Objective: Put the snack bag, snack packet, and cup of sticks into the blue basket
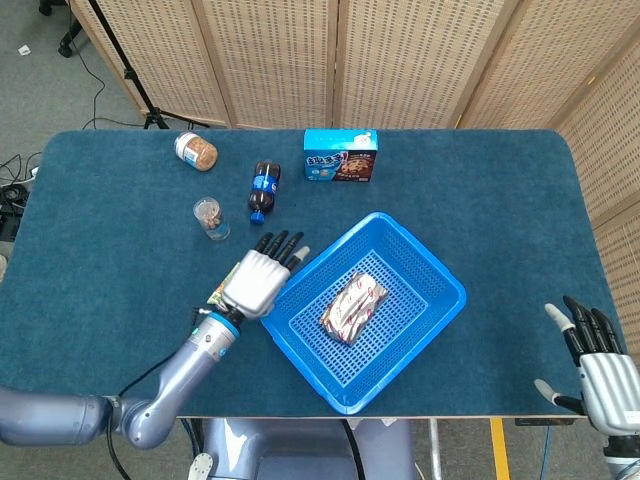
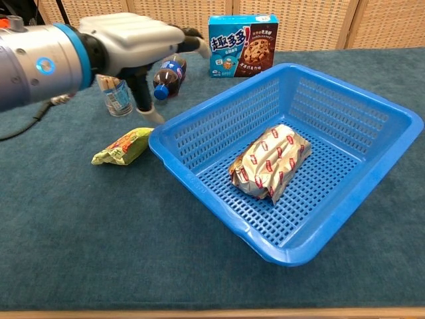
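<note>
Wicker screens stand behind a table [image 1: 100,250] covered in dark blue cloth. Blue basket [image 1: 440,275] sits near the front edge; the snack bag [image 1: 352,306] lies flat on its mesh floor, silver foil with red print, clear of the walls. Left hand [image 1: 258,278] hovers outside the basket's left rim, fingers spread, holding nothing. Right hand [image 1: 600,375] hangs off the front right corner of the table, fingers apart, empty. Snack packet [image 2: 123,146] lies on the cloth just left of the basket, below the left hand. Cup of sticks [image 1: 210,216] stands upright further back, near a cola bottle [image 1: 263,188], a cookie box [image 1: 340,155] and a jar [image 1: 196,151]. Judgement: packet looks light, soft and crinkly, likely slippery foil; pinch across its middle. Cup looks rigid but tippable; wrap around its side wall, keep it upright
</note>
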You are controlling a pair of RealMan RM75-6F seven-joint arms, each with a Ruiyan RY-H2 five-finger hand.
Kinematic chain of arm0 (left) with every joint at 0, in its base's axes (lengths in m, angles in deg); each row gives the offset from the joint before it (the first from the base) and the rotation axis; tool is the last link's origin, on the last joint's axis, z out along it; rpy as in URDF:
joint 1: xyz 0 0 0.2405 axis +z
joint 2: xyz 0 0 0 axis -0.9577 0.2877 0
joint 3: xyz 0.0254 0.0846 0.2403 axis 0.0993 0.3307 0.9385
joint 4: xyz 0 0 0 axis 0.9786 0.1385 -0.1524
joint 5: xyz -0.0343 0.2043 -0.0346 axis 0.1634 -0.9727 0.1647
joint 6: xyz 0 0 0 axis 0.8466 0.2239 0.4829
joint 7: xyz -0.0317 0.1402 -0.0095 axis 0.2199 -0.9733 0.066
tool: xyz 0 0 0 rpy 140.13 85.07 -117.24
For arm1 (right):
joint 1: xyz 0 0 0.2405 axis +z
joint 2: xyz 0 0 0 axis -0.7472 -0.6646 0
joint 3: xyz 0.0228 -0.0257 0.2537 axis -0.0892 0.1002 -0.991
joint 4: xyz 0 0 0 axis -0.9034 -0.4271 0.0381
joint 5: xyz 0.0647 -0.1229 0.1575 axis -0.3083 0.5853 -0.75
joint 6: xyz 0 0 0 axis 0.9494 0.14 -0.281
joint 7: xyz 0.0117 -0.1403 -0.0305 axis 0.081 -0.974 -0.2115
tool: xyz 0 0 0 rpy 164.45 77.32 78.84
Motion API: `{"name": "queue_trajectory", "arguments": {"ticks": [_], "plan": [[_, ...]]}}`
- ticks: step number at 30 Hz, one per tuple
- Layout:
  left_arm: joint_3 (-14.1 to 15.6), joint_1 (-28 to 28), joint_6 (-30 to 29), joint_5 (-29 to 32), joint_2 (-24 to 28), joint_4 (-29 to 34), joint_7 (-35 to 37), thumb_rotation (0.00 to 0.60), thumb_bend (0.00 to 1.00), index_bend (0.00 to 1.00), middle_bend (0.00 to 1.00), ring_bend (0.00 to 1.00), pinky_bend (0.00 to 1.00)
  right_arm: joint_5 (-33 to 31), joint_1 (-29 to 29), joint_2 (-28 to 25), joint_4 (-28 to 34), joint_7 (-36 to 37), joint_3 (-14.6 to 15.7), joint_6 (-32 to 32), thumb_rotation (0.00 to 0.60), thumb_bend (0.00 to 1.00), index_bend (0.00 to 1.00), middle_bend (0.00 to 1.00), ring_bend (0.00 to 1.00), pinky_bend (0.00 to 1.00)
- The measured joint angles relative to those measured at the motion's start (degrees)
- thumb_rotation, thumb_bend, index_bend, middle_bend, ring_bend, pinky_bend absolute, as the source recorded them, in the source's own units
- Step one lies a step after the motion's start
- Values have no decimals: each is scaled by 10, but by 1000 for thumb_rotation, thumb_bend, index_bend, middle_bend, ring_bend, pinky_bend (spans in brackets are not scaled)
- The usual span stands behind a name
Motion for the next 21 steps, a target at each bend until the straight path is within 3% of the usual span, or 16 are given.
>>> {"name": "queue_trajectory", "arguments": {"ticks": [9, 15, 21], "plan": [[44, 6, 42, 90, 134, 20, 22, 600, 74, 0, 0, 0, 137, 4, 1, 7, 5, -24, 2, -6, 600, 131, 90, 0, 0, 0], [82, 14, 62, 89, 142, 6, 58, 600, 76, 0, 0, 0, 137, 5, 2, 11, 8, -35, 3, -10, 600, 131, 90, 0, 0, 0], [100, 15, 68, 68, 113, -31, 77, 600, 80, 0, 0, 0, 137, 2, 3, 12, 8, -35, 2, -12, 600, 131, 90, 0, 0, 0]]}}
